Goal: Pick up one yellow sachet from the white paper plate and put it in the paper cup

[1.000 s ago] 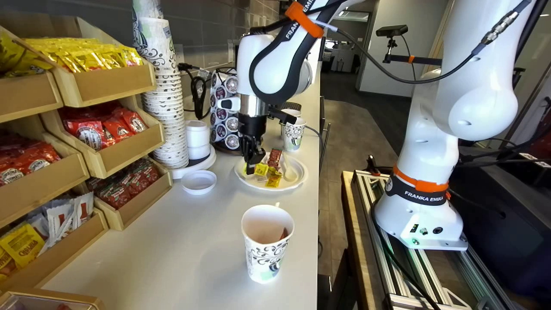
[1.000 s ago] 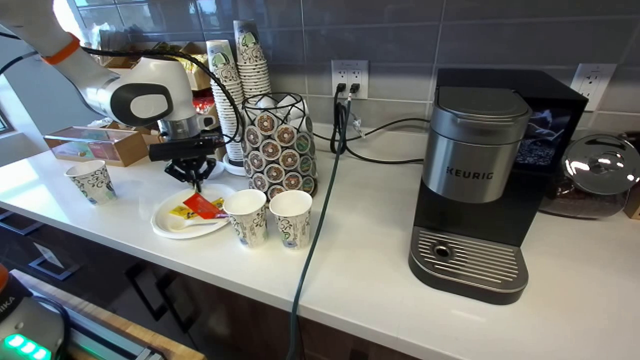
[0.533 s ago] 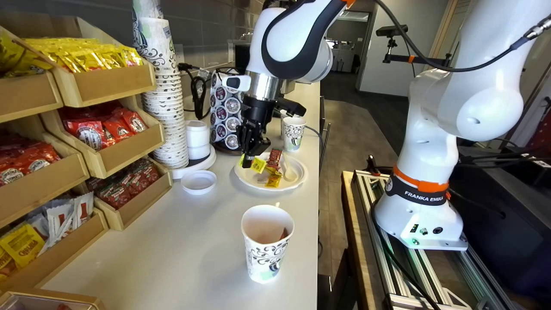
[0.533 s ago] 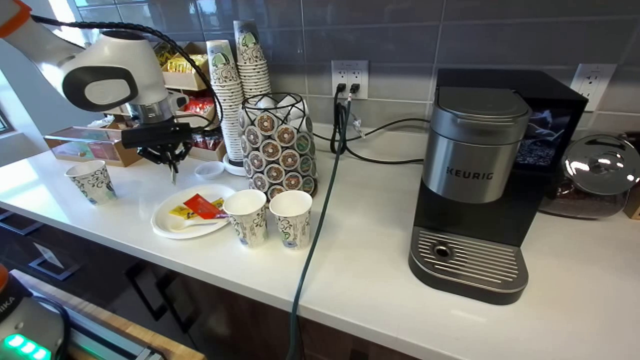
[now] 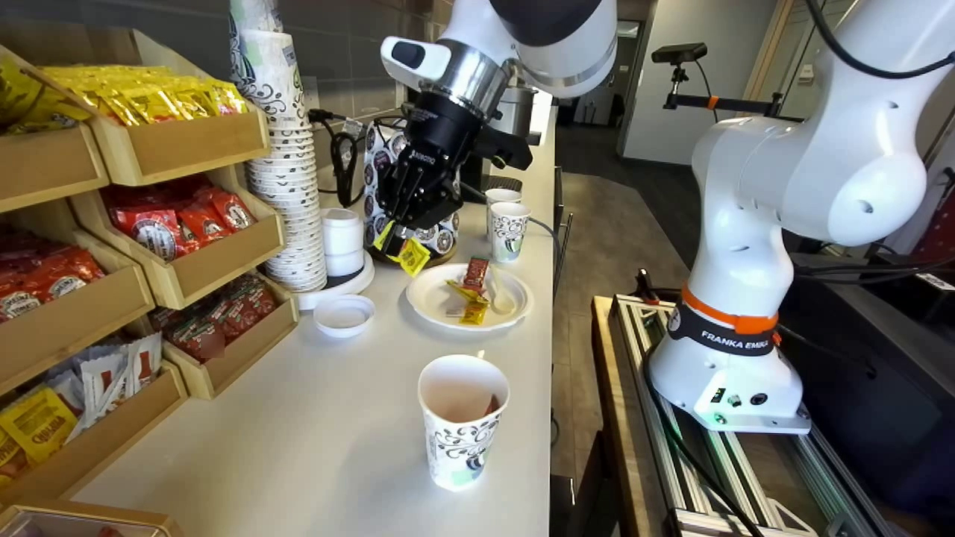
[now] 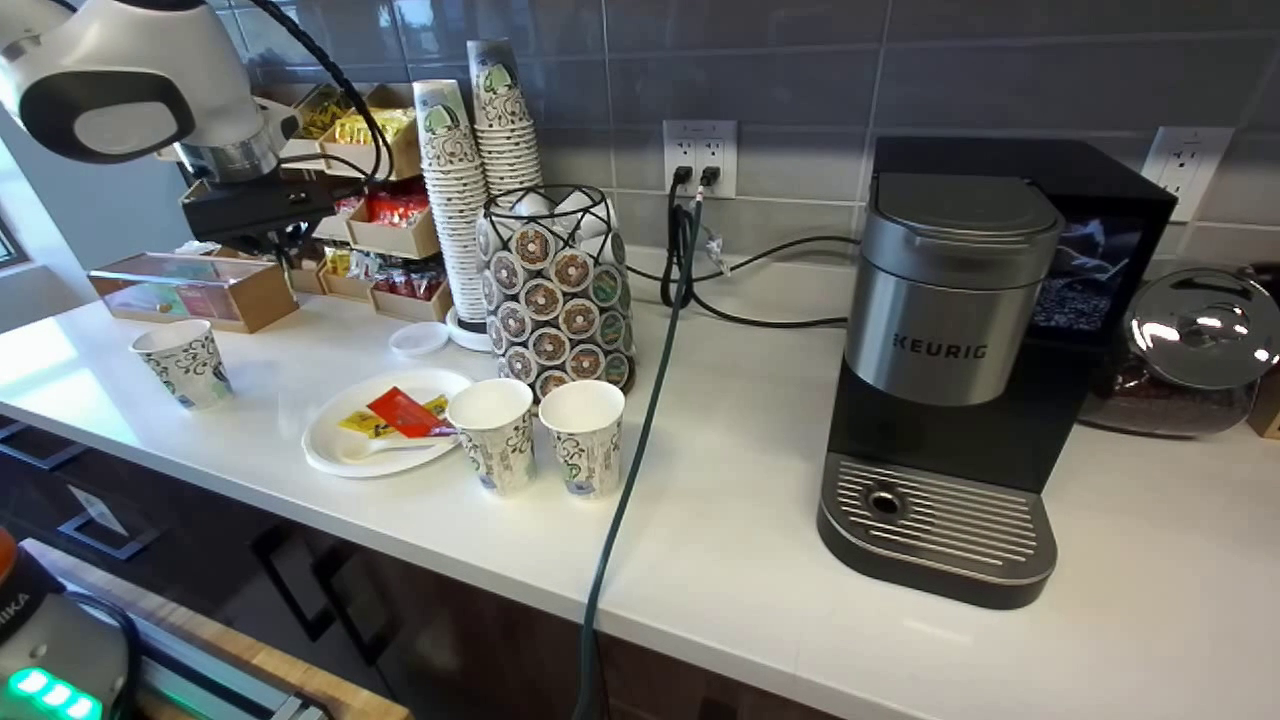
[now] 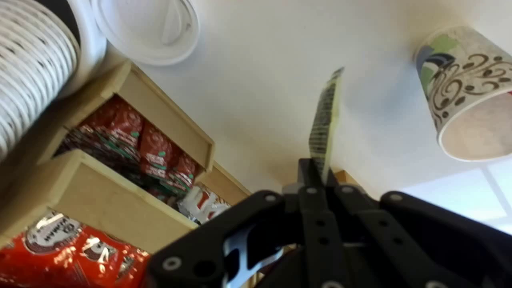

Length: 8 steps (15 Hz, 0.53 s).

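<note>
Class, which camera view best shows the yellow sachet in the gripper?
The wrist view: the yellow sachet looks largest, printing visible, though nearly edge-on. In an exterior view the sachet looks small but plainly yellow; in an exterior view, at the gripper, I cannot make it out.

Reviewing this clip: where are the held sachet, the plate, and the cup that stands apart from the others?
Sachet (image 7: 321,124): wrist view, on its printed face.
Plate (image 5: 431,297): in an exterior view, on a bare part of its surface.
Cup (image 5: 461,440): in an exterior view, on its patterned outer wall.
</note>
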Tool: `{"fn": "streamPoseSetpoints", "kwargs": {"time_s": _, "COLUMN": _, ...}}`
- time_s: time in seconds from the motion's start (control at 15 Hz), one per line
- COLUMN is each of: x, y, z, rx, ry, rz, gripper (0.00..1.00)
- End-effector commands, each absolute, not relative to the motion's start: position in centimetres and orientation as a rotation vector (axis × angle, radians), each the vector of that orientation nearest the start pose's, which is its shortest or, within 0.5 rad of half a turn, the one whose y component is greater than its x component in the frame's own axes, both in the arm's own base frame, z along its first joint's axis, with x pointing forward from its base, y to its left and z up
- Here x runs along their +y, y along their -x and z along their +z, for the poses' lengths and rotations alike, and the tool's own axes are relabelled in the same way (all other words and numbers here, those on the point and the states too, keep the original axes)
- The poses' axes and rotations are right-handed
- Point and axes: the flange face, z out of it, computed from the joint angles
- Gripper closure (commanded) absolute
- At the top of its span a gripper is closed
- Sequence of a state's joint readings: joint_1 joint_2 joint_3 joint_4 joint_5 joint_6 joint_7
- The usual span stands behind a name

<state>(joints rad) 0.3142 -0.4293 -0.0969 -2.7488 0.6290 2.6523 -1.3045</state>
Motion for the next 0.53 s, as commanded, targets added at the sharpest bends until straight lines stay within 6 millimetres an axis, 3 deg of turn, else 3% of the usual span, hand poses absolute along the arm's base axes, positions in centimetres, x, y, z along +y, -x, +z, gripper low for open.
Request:
{"fn": "streamPoseSetpoints", "kwargs": {"time_s": 0.0, "x": 9.4, "y": -37.6, "z": 38.8, "rx": -1.469, "ry": 2.32, "rz": -0.698, "gripper": 0.98}}
{"fn": "streamPoseSetpoints", "kwargs": {"time_s": 0.47, "x": 12.0, "y": -34.9, "z": 37.6, "rx": -1.564, "ry": 2.054, "rz": -0.523, "gripper": 0.97}}
